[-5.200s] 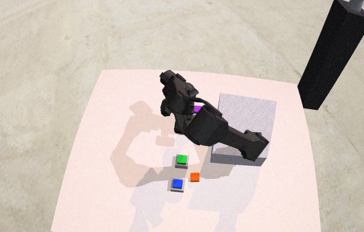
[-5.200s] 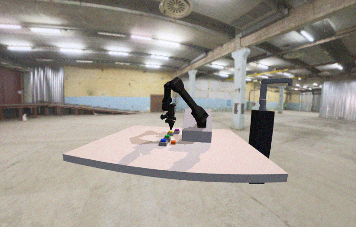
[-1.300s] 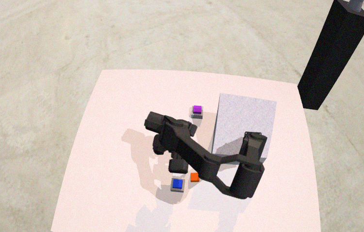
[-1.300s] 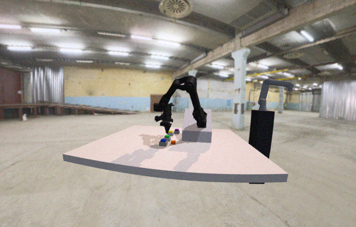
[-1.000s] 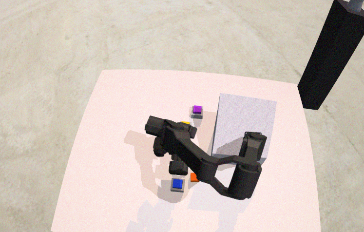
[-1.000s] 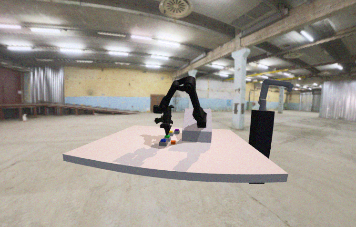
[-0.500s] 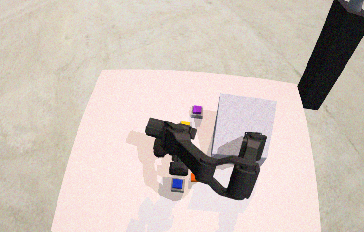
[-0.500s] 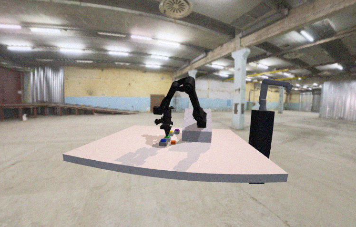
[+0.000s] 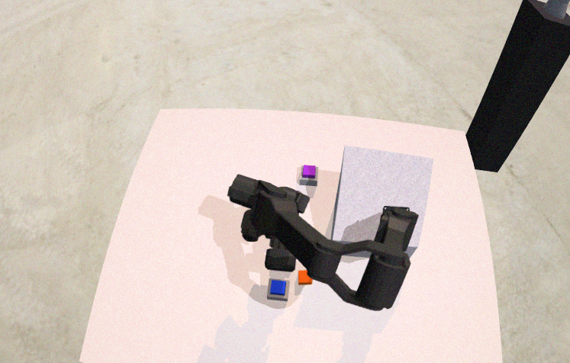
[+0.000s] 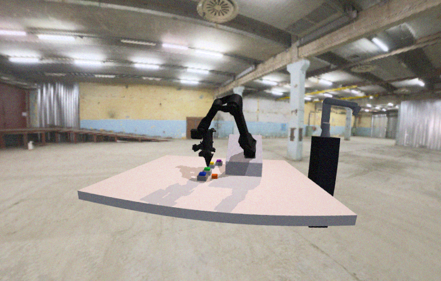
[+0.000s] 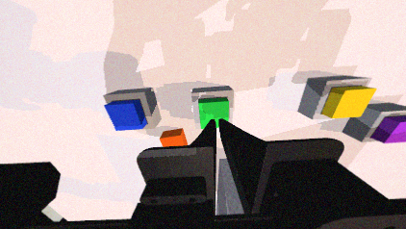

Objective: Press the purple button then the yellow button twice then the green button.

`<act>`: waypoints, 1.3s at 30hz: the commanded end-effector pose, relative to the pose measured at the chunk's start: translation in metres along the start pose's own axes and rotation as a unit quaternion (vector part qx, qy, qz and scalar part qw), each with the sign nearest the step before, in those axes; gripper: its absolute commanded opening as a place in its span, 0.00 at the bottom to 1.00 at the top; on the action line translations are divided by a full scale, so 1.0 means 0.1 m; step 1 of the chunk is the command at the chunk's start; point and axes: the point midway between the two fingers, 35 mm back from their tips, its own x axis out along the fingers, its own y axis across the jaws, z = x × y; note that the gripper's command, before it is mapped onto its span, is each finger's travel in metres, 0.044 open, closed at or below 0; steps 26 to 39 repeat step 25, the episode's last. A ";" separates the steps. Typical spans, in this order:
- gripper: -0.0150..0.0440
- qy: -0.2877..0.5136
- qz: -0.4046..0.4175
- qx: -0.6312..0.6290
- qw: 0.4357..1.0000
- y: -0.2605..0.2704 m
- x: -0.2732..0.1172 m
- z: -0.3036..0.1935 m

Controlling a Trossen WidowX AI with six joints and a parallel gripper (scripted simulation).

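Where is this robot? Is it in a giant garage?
It looks more like a big empty warehouse or factory hall. You can see a wide concrete floor, tall pillars and long strip lights on the ceiling. The robot arm works on a low pink table in the middle.

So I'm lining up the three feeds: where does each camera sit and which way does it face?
Top: overhead, looking down at the table; the arm hides the green button.
Exterior: out on the floor, facing the table's side; whole arm shows.
Wrist: on the arm, looking down past the shut gripper at the green button.
Shared: all three show the blue button and orange block.
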 end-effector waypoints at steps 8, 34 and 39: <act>0.51 -0.006 -0.006 -0.007 1.000 0.67 -0.41 0.12; 0.93 -0.006 -0.001 -0.007 1.000 1.58 -0.76 -0.09; 0.93 -0.006 -0.001 -0.007 1.000 1.58 -0.76 -0.09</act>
